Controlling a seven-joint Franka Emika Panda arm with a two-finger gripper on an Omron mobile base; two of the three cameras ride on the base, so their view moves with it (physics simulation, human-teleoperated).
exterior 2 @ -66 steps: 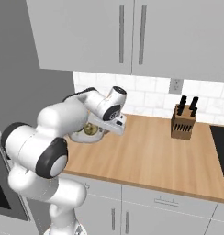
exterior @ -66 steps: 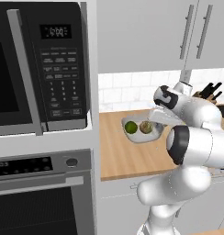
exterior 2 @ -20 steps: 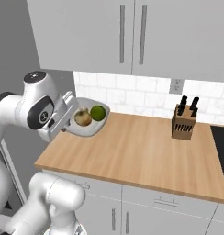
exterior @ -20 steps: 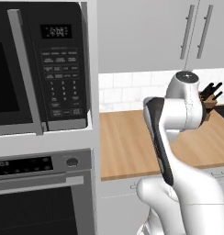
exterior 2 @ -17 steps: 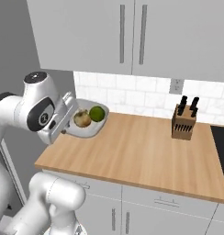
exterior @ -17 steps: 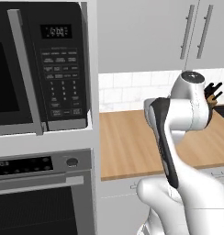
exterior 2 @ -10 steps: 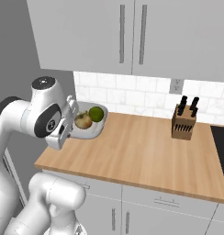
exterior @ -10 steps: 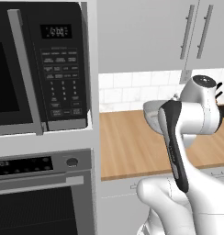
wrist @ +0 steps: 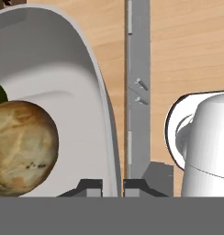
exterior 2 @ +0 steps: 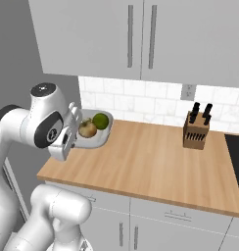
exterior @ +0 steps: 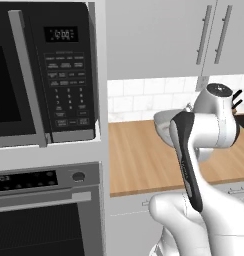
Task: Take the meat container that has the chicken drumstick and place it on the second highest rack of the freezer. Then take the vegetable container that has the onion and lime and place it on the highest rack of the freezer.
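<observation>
Since three seconds back the vegetable container (exterior 2: pixel 94 136) has come up off the tabletop (exterior 2: pixel 155 166); then it sat on the wood under the hand near the wall, and now you carry it in the air at the tabletop's left end, with the arm swung up and round to the left. Over the last second the hand has kept rolling that way.

In the hand view the fingers (wrist: pixel 113 187) are pinching the container's pale rim, one tip on each side of the wall. The onion (exterior 2: pixel 87 129) lies on the near side of the bowl and the lime (exterior 2: pixel 100 120) just beyond it, the two close together, perhaps touching.

The freezer is off to one side of what the cameras take in, so you have a carry and probably a drive ahead. My worry is the grip: you hold a loaded bowl by one edge only, so it hangs out from the fingers like a lever. A quick swing or a hard stop of the base could let it pivot in the pinch. The onion and lime are round and loose, so any tilt could roll them over the low rim. Keep the bowl level and turn slowly.
</observation>
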